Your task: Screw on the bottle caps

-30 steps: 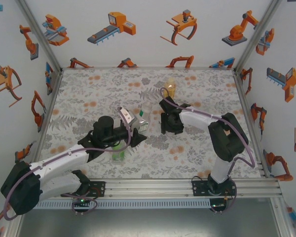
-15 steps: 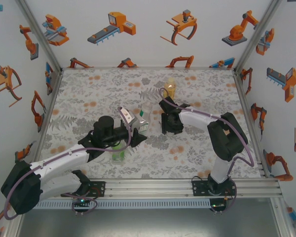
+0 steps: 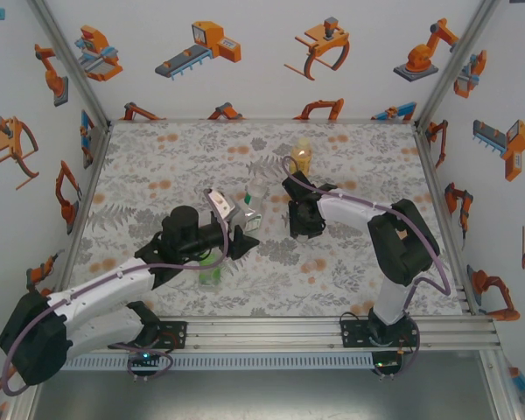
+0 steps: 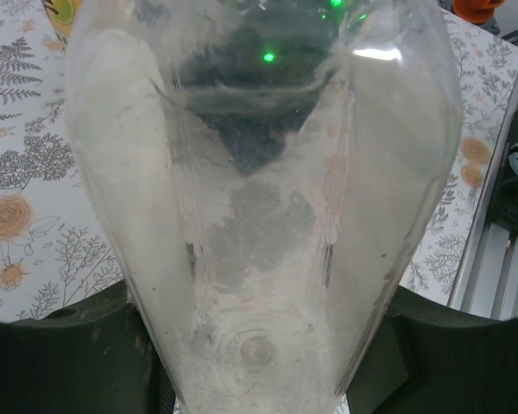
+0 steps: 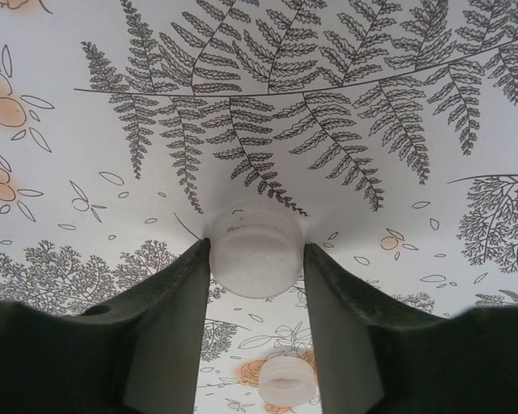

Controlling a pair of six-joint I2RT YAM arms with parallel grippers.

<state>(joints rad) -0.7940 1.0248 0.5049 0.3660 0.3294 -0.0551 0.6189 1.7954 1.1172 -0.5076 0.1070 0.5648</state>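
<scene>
Cap point(image 5: 257, 259), white, stands on the counter point(image 5: 397, 172), pinched between the right gripper's point(image 3: 304, 229) narrowed fingers, apparently touching both. A 2nd cap point(image 5: 285, 379) lies near it. The left gripper point(image 4: 259, 345) clasps the clear bottle point(image 4: 259, 216). The amber bottle point(image 3: 302, 157) stands farther back.

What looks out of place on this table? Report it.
Nothing looks spilled or damaged. One white cap lies loose on the table between the right gripper's jaws, which seem to touch both its sides; a second cap lies loose close by.
</scene>
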